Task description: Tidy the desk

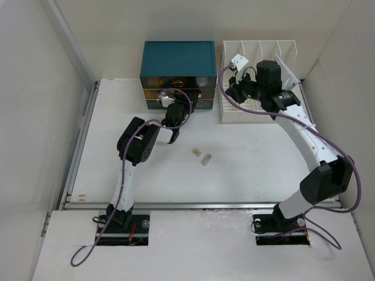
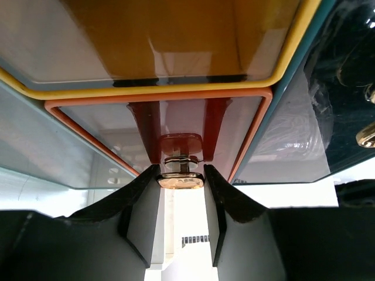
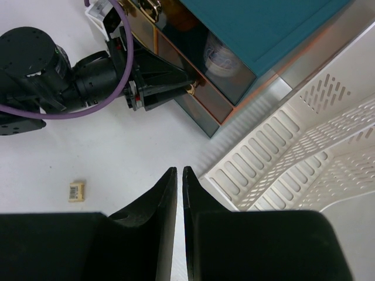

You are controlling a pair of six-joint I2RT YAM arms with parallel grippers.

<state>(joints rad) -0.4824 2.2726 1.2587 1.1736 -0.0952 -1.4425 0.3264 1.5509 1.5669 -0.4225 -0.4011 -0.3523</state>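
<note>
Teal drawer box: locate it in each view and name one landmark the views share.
Top external: drawer box at top centre, on the desk's far edge.
Left wrist: fills the upper frame, close up.
Right wrist: upper right, beside the white rack.
Shared landmark: left gripper at the drawer knob.

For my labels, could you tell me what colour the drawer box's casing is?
The drawer box is teal, clearest in top external.

Teal drawer box (image 1: 178,58); 1 yellow-rimmed drawer (image 2: 176,41), 1 orange-rimmed drawer (image 2: 176,117) with a gold knob (image 2: 180,179). White slotted file rack (image 1: 258,52), white desk (image 1: 252,158), purple cable (image 3: 58,113).
</note>
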